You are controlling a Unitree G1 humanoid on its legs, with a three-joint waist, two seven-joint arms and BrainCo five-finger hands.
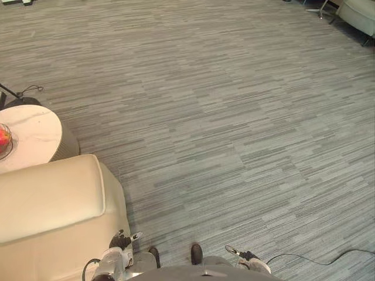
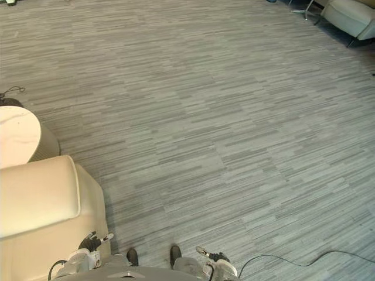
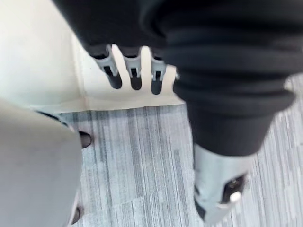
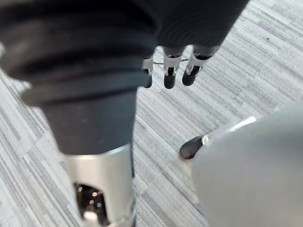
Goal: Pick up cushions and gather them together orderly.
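Grey striped carpet (image 1: pixel 234 117) ran wide open ahead of me, and the only thing in reach for the job was the cream pad (image 1: pixel 50 196) on the sofa (image 1: pixel 70 252) at my lower left. Whether it was a loose cushion or fixed upholstery, I could not tell. It lay flat on the sofa's block, long axis running across my front, rounded end pointing right toward the bare floor. My guess was it sat squared to the frame simply because nobody had disturbed it.

Left hand (image 1: pixel 120 240) hung low just beside that sofa's corner, its fingers (image 3: pixel 135 71) straight, slightly spread, pinching nothing, parked there, I judged, for a reach to the pad. Right hand (image 1: pixel 247 256) hung over carpet on my other side, fingers (image 4: pixel 169 71) likewise loose and empty.

Further out, a round white tabletop (image 1: pixel 29 137) stood behind the sofa carrying a bowl (image 1: pixel 3 140) of fruit, and a pale chair (image 2: pixel 351 14) waited at the far right corner.
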